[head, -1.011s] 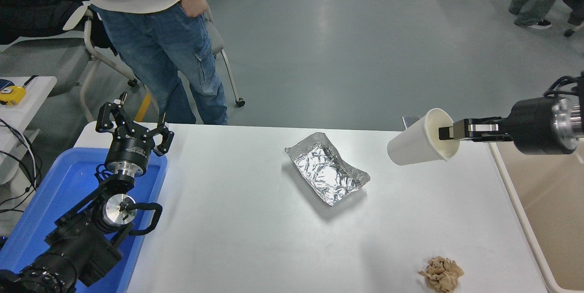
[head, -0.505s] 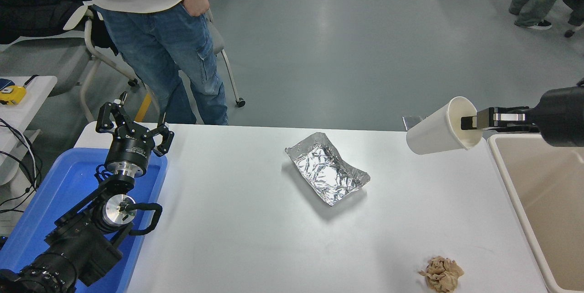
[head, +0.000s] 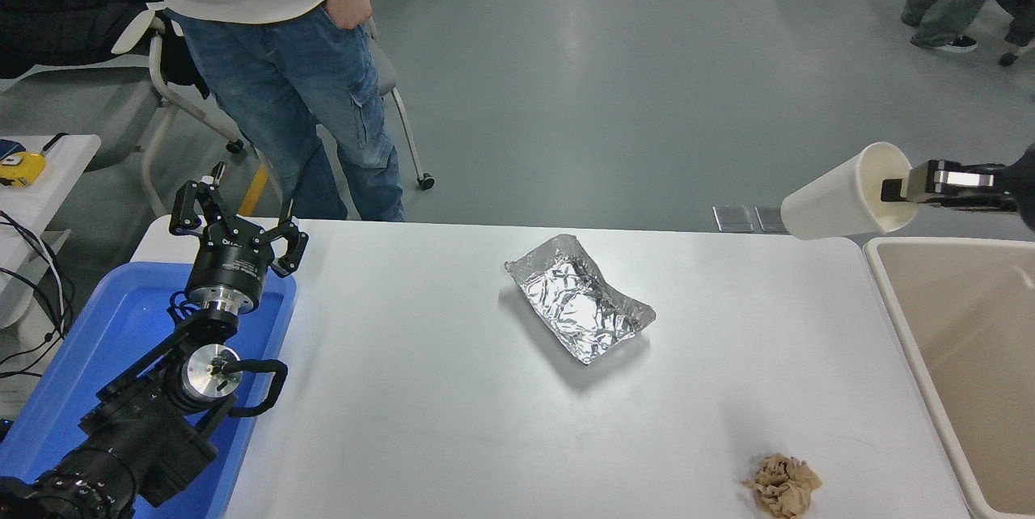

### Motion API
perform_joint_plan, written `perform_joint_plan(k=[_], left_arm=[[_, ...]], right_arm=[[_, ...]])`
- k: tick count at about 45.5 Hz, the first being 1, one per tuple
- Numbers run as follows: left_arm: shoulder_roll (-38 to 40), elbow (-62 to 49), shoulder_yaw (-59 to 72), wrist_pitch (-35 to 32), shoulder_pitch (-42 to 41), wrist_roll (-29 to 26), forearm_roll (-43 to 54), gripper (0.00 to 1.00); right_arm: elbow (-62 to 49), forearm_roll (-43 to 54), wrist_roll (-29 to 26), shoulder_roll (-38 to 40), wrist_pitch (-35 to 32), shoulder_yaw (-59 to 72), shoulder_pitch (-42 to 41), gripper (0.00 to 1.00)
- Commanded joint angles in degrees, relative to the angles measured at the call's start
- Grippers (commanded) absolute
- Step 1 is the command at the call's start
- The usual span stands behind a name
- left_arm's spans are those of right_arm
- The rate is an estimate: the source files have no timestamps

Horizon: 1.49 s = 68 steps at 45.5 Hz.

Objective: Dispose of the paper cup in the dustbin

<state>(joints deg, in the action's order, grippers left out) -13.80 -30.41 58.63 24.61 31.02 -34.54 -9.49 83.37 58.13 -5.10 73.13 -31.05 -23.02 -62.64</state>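
1. The dustbin [head: 893,305] sits just below and ahead of your right gripper [head: 899,188]; nothing shows inside it.
2. The paper cup [head: 841,196] hangs tipped sideways, its rim pinched in that gripper: pickup done, release left.
3. Your left gripper [head: 238,221] stands parked, fingers spread, far off.

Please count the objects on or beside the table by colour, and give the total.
White: 1, the paper cup
Silver: 1, the foil tray
Brown: 1, the paper wad
Beige: 1, the dustbin
Blue: 1, the tub
Total: 5
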Motion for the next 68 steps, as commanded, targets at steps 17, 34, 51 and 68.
perform_joint_plan(k=[17, 34, 51, 68], left_arm=[[0.00, 0.00, 0.00, 0.00, 0.00, 0.00, 0.00, 1.00], [0.00, 0.00, 0.00, 0.00, 0.00, 0.00, 0.00, 1.00], [0.00, 0.00, 0.00, 0.00, 0.00, 0.00, 0.00, 1.00], [0.00, 0.00, 0.00, 0.00, 0.00, 0.00, 0.00, 1.00]], right_arm=[[-25.17, -15.58, 7.11, -2.47, 9.86, 0.61, 10.87, 0.00], [-42.40, -30.18, 10.81, -12.92, 17.34, -0.18, 24.23, 0.00], [-73.94, -36.16, 15.38, -33.22, 18.39, -0.18, 28.28, 0.00], [-88.20, -45.12, 14.68, -46.23, 28.93, 0.17, 31.09, 0.00]])
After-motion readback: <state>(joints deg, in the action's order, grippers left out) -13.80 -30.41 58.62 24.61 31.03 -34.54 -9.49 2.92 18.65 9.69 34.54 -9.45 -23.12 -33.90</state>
